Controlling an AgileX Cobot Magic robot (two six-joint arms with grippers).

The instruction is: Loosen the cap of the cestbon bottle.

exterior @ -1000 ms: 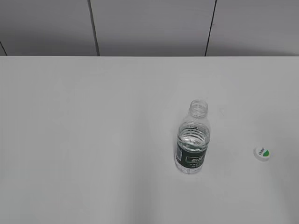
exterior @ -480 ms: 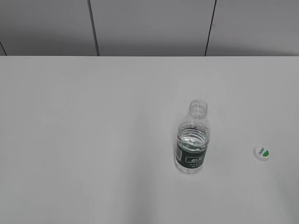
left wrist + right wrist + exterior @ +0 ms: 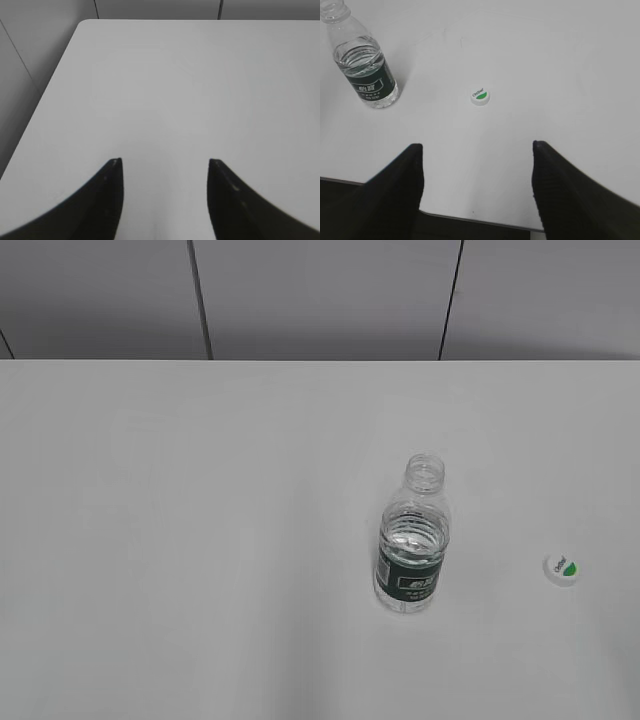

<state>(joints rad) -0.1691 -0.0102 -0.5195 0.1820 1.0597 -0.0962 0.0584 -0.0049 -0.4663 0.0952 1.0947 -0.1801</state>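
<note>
on the white table: bottle open, cap lying loose

right of centre on the table (image 3: 200,540) the bottle (image 3: 411,540) stands upright, neck bare. the cap (image 3: 562,567) lies well apart to its right. both claws, left (image 3: 165,162) and right (image 3: 476,146), hang wide open and empty. nothing has shifted since earlier. label text is too small to read.

cap (image 3: 480,97) with small green lettering, bottle label (image 3: 370,85) text, both unreadable

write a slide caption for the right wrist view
Open right gripper above the table edge; small white screw cap lies off the clear ribbed green-labelled bottle, which stands uncapped.
</note>
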